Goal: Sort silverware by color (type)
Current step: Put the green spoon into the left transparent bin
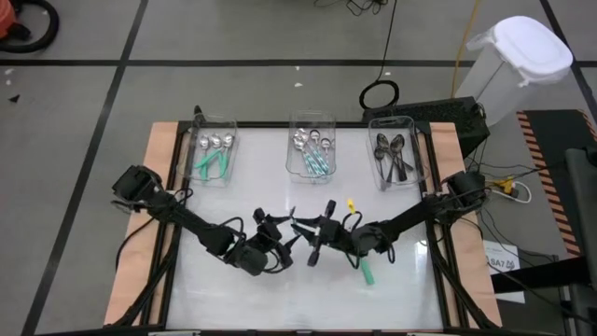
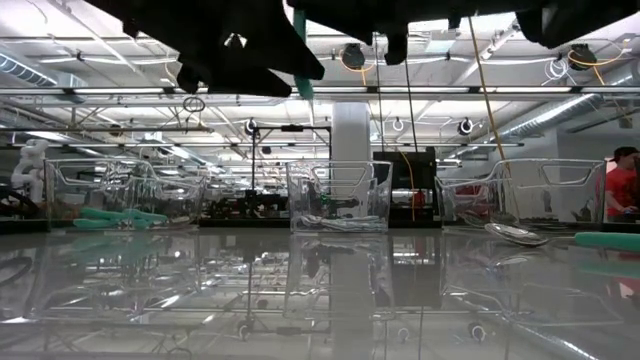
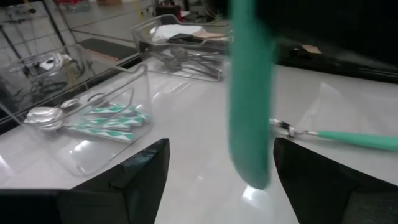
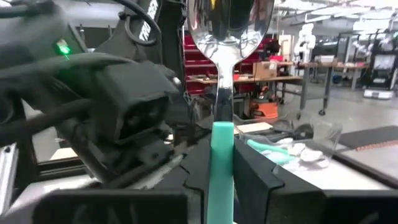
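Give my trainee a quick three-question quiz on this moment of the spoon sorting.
1. True or false: the right gripper is shut on the teal-handled, silver-bowled spoon.
2. The left gripper is: A open, B shut.
3. Fill in: in the high view, the dark blackish metal spoons lie in the ___ clear rectangular plastic bin.
Key: 1 true; 2 A; 3 right.

The teal-handled spoon [image 4: 222, 93] held in the right pincer [image 4: 221, 186] is cut off at the bowl's top edge. Its handle [image 3: 249, 93] appears blurred between the left pincer's fingers [image 3: 143, 174], upper end out of frame.
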